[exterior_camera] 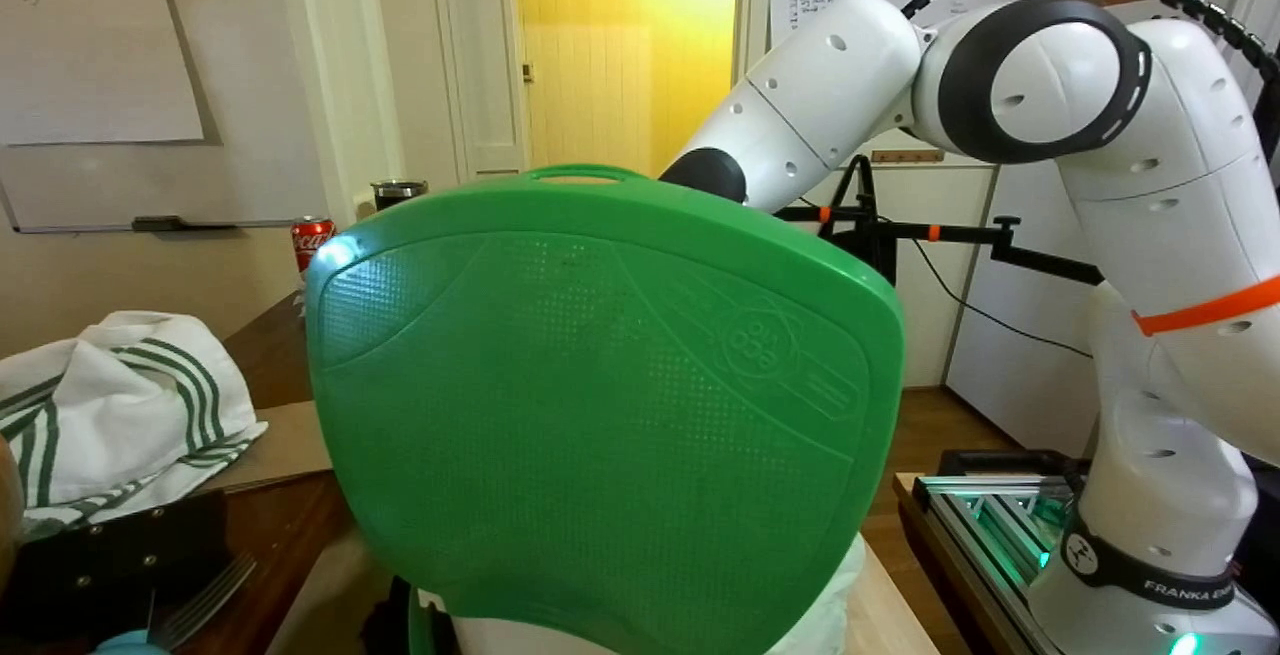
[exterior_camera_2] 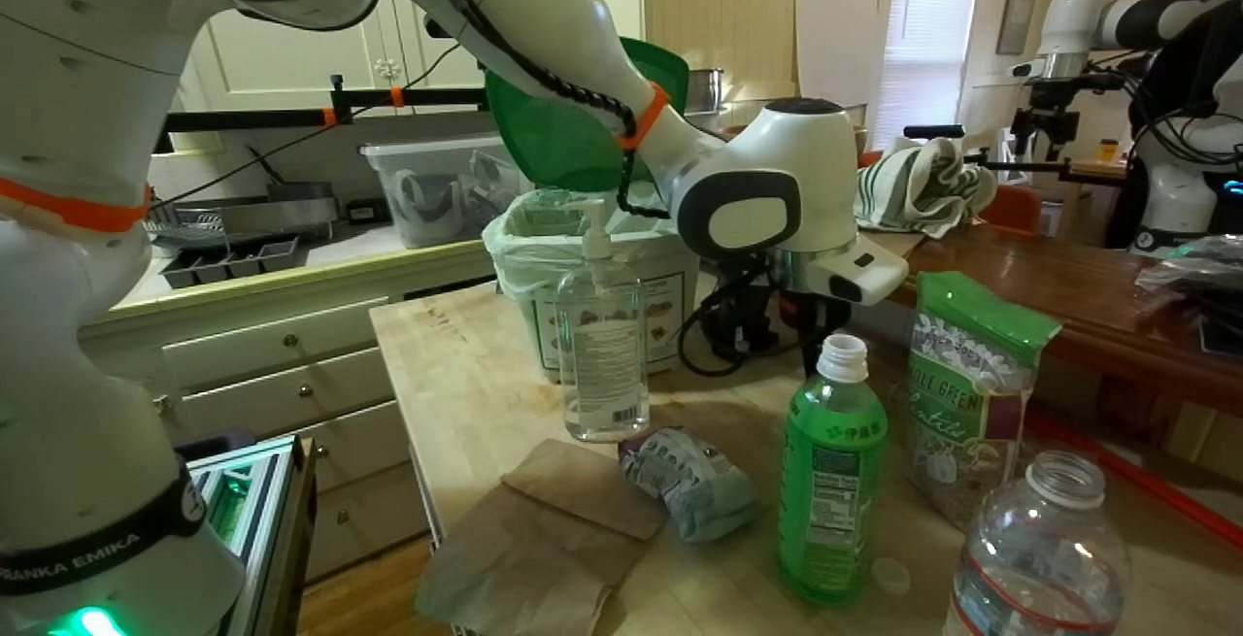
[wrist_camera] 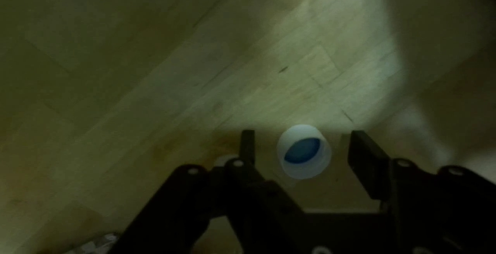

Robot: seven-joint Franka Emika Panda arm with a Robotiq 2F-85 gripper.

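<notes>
Pointing down at the wooden tabletop, my gripper [wrist_camera: 304, 147] stands open in the wrist view. Between its fingers is a small round white thing [wrist_camera: 303, 171], hollow, with a blue inside; a gap shows on either side of it, so neither finger touches it. Something pale [wrist_camera: 224, 160] is partly covered by the left finger. In an exterior view the gripper [exterior_camera_2: 814, 345] is low over the table, behind a green bottle [exterior_camera_2: 831, 490] with no cap, which partly blocks it. A green lid [exterior_camera: 600, 385] hides the gripper in an exterior view.
Near the arm stand a lined bin [exterior_camera_2: 524, 267], a pump bottle [exterior_camera_2: 604, 354], a lentil bag [exterior_camera_2: 971, 403] and a clear bottle [exterior_camera_2: 1039, 558]. Brown paper [exterior_camera_2: 544, 549], a crumpled wrapper [exterior_camera_2: 689, 485] and a pale cap [exterior_camera_2: 890, 576] lie on the table.
</notes>
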